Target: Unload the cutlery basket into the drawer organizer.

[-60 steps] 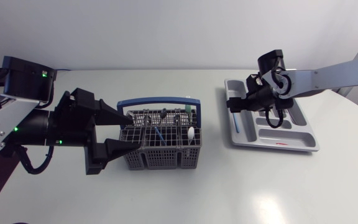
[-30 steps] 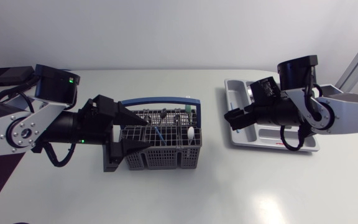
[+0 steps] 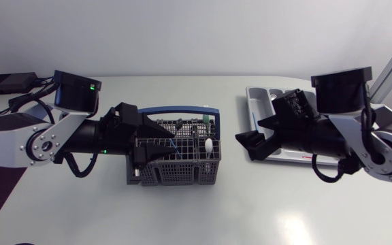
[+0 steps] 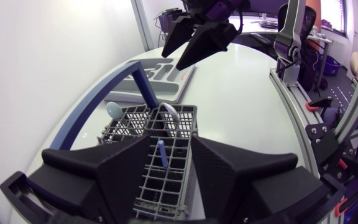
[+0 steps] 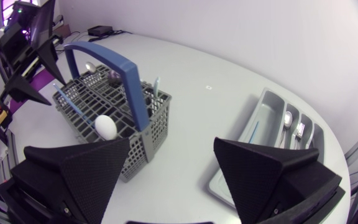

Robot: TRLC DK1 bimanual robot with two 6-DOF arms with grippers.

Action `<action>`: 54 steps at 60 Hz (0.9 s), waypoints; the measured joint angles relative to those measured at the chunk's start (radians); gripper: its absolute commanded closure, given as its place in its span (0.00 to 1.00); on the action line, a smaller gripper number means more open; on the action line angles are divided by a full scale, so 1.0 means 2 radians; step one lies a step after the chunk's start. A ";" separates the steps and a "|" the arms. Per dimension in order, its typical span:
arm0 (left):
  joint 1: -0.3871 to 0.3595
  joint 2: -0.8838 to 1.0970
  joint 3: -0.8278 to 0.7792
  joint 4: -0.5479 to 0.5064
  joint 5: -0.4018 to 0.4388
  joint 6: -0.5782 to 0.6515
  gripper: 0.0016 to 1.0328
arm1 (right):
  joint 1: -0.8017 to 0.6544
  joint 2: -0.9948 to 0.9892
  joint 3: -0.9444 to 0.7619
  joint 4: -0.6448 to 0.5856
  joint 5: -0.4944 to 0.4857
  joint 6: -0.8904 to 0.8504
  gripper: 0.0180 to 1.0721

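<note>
The grey cutlery basket with its blue handle stands left of centre and holds several utensils, among them a blue-handled one and a white spoon. My left gripper hangs over the basket's left half. Its fingers stand either side of the blue-handled utensil with a gap on both sides, so it is open. The grey drawer organizer lies at the right, with a blue utensil and metal cutlery in it. My right gripper is open and empty between the basket and the organizer.
A black box with cables sits at the table's back left corner. My right arm covers much of the organizer in the head view. Bare table stretches in front of the basket and between the two grippers.
My left gripper has pushed further over the basket and its fingers have narrowed around the blue handle. My right arm has swung off the organizer toward the table's middle, its fingers staying wide.
</note>
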 measured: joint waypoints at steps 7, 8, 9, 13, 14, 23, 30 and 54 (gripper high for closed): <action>0.000 0.002 0.001 0.003 0.000 -0.001 0.78 | 0.020 -0.031 -0.003 -0.011 0.001 0.000 0.07; 0.000 0.002 0.001 0.003 0.000 -0.002 0.78 | 0.022 -0.034 -0.004 -0.012 0.001 0.000 0.07; 0.001 0.002 0.001 0.004 0.000 -0.002 0.78 | 0.024 -0.037 -0.004 -0.013 0.002 0.000 0.07; 0.001 0.004 0.002 0.005 0.000 -0.002 0.79 | 0.030 -0.043 -0.007 -0.013 0.006 0.000 0.07; 0.001 0.005 0.002 0.005 0.000 -0.002 0.80 | 0.031 -0.043 -0.008 -0.014 0.006 0.000 0.07; 0.001 0.012 0.003 0.005 0.000 -0.002 0.85 | 0.040 -0.045 -0.014 -0.018 0.010 0.000 0.07; 0.001 0.013 0.003 0.007 -0.002 -0.002 0.89 | 0.053 -0.047 -0.019 -0.020 0.011 0.000 0.07; 0.007 0.006 0.005 -0.001 -0.002 -0.002 0.90 | 0.072 -0.050 -0.023 -0.020 0.017 0.000 0.07</action>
